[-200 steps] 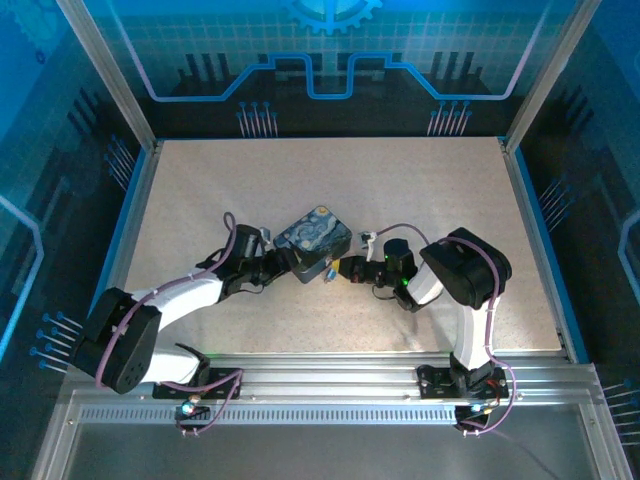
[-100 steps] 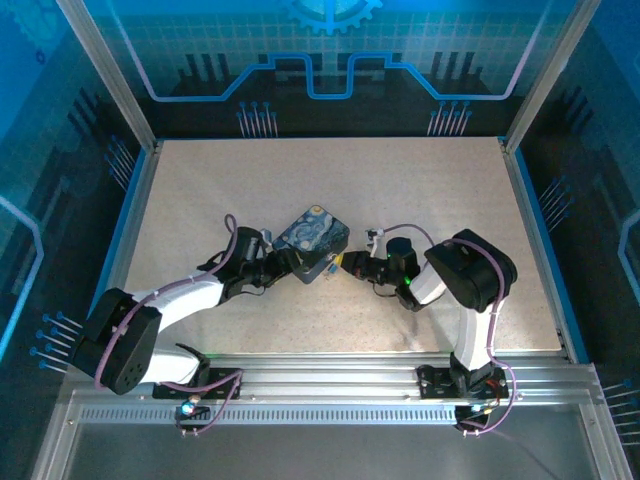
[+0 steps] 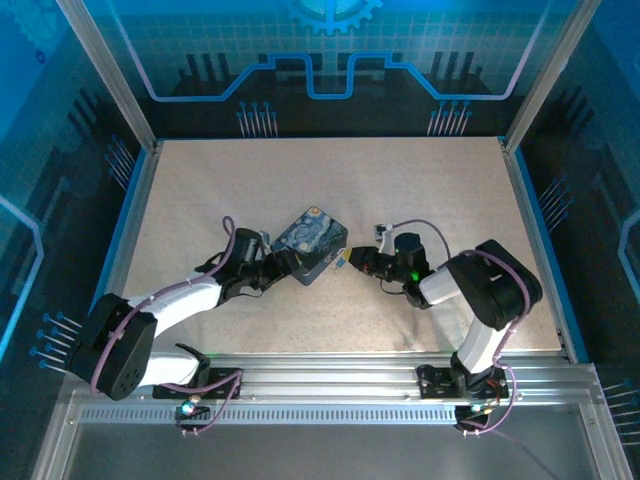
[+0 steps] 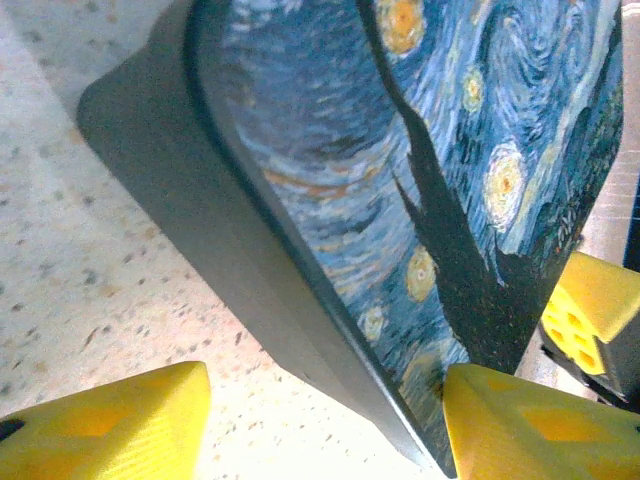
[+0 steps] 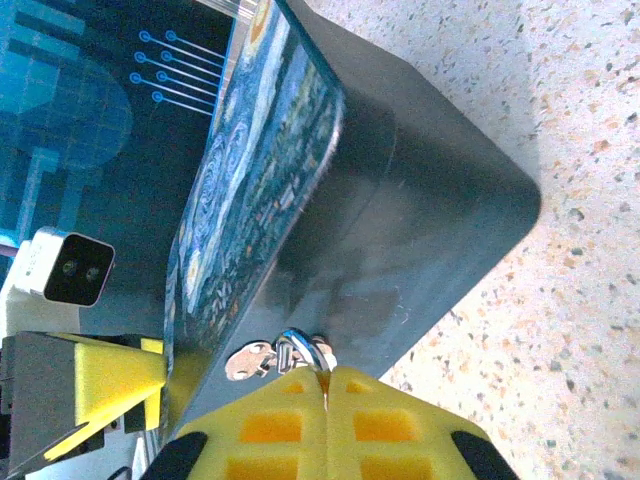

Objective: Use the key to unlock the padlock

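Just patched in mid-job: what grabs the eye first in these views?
The starry-night tin sits mid-table, flanked by both arms. The left gripper straddles one corner, fingers apart. The right gripper, fingers pressed together, meets a small metal loop on the tin's dark side wall.

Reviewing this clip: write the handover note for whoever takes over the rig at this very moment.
Left gripper: open, fingers either side of a corner of the painted tin.
Right gripper: shut at the tin's latch side, pinching a thin metal sliver, apparently the key, beside a shiny metal loop.
Padlock: small blue piece between the tin and the right gripper.
Done: key gripped and at the lock.
Left: turn the key and free the shackle. Whether it is already unlocked cannot be told.
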{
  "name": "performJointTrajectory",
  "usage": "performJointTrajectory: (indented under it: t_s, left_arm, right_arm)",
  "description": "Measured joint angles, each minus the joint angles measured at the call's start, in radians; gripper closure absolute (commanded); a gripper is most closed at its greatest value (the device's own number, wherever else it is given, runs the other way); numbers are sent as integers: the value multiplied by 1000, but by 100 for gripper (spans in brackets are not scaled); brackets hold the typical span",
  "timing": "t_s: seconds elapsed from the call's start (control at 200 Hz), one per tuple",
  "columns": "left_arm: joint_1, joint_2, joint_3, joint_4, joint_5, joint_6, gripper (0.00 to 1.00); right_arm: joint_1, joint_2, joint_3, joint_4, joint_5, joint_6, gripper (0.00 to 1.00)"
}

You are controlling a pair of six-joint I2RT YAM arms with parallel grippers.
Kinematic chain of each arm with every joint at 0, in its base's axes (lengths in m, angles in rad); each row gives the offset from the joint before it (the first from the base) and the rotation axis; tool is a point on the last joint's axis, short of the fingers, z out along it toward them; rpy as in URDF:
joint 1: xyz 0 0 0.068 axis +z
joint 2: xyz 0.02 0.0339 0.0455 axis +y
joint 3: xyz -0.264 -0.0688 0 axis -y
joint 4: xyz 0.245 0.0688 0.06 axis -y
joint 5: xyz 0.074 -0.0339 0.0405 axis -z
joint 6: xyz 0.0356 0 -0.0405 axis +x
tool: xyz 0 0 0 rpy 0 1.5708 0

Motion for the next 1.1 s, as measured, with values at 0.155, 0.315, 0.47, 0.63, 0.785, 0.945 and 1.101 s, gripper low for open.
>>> performJointTrajectory:
  t_s: [0.155,0.315,0.47,0.63,0.785,0.945,1.101]
  left_arm:
    - [3,-74,3,-95,-24,9,29]
    - [16,-171,23,-172,-62,36,23]
    - [29,-258,44,-232,-109,81,15]
    - [45,-319,45,-272,-144,130,10]
    - [67,-350,43,-295,-162,160,8]
    - [80,-369,36,-305,-167,167,8]
    - [83,-371,30,-312,-170,168,7]
  right_arm:
    - [0,-163,1,-200,9,-108,93]
    - [0,-295,24,-443,8,-227,93]
    - [0,-388,42,-644,7,-312,93]
    - [0,-447,79,-851,-3,-397,92]
    - [2,-449,174,-1069,-18,-480,92]
    - [10,-437,194,-1180,-26,-520,92]
    - [15,-388,191,-1218,-26,-526,92]
